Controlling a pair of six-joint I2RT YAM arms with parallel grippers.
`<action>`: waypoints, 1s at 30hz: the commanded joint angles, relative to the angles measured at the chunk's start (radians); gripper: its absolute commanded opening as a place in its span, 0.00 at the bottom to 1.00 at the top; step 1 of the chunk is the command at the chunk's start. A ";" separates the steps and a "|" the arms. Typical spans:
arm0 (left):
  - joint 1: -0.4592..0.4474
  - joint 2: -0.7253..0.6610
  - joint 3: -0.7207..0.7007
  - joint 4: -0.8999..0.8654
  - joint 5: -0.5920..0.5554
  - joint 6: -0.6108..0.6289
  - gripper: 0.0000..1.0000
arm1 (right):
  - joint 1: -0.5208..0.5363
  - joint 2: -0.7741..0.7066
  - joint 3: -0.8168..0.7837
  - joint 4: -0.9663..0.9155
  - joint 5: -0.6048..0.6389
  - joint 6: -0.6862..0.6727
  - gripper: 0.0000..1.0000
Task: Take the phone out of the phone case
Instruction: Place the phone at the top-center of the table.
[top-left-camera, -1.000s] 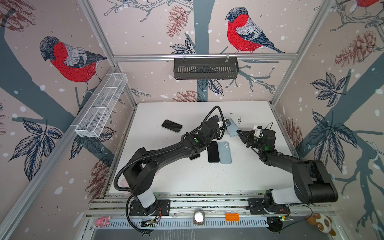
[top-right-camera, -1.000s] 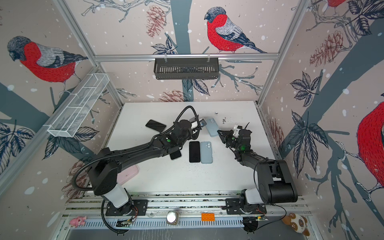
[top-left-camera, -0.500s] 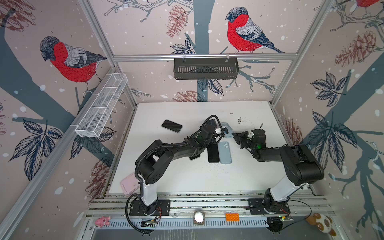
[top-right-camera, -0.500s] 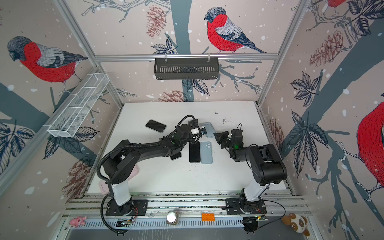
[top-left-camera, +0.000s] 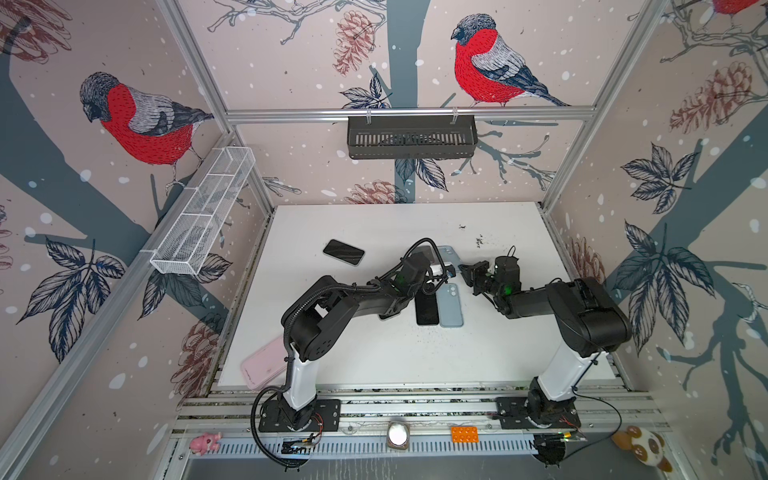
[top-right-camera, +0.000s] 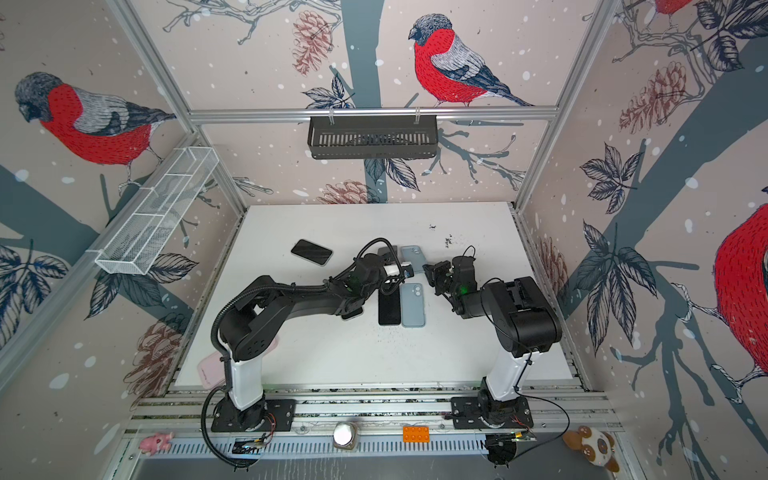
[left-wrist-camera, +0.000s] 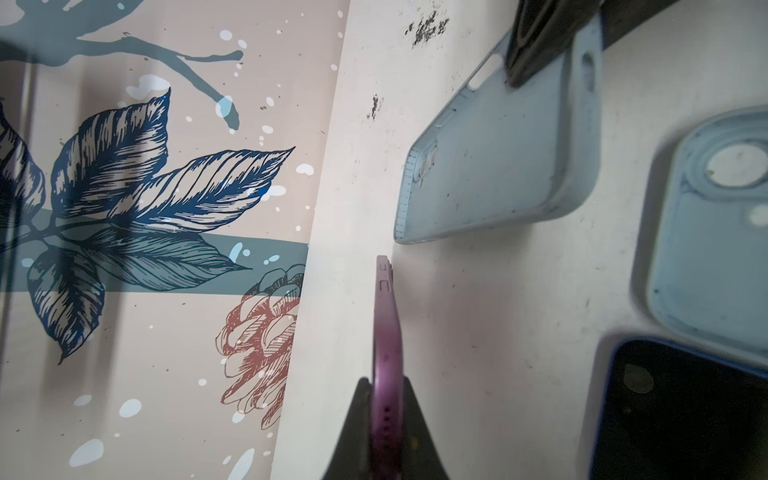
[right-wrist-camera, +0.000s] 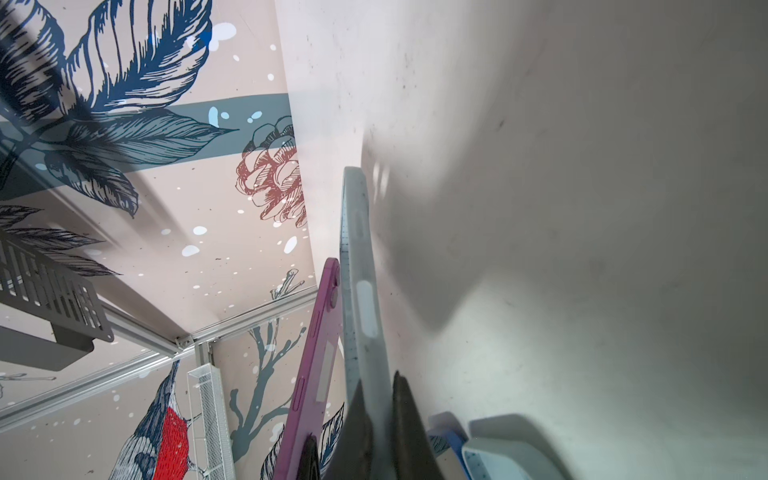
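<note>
My left gripper (left-wrist-camera: 386, 399) is shut on the edge of a pink phone (left-wrist-camera: 387, 332), which stands on edge above the white table (left-wrist-camera: 498, 332). My right gripper (right-wrist-camera: 380, 399) is shut on the rim of a light blue phone case (right-wrist-camera: 357, 270), also held on edge. In the right wrist view the phone (right-wrist-camera: 316, 353) stands beside the case with a narrow gap between them, outside it. In both top views the two grippers (top-left-camera: 436, 270) (top-left-camera: 467, 272) meet mid-table, with the case (top-left-camera: 449, 254) (top-right-camera: 411, 255) raised between them.
On the table lie a black phone (top-left-camera: 343, 252), a blue-edged phone with a black screen (top-left-camera: 427, 309) next to another light blue case (top-left-camera: 451, 305), and a pink case (top-left-camera: 264, 363) at the front left edge. A black basket (top-left-camera: 411, 137) and a white wire basket (top-left-camera: 203, 212) hang on the walls.
Both arms have folded up at the elbows. The right gripper has moved left with the case, and the left gripper has come slightly toward the front with the phone.
</note>
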 joint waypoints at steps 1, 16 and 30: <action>0.001 0.002 -0.001 0.057 0.019 -0.013 0.12 | 0.004 0.013 0.009 0.024 0.029 0.020 0.04; -0.014 0.012 0.020 -0.028 0.041 -0.065 0.27 | 0.011 0.043 0.006 0.035 0.048 0.032 0.08; -0.037 0.024 0.026 -0.050 0.029 -0.095 0.45 | 0.010 0.054 -0.005 0.046 0.030 0.029 0.17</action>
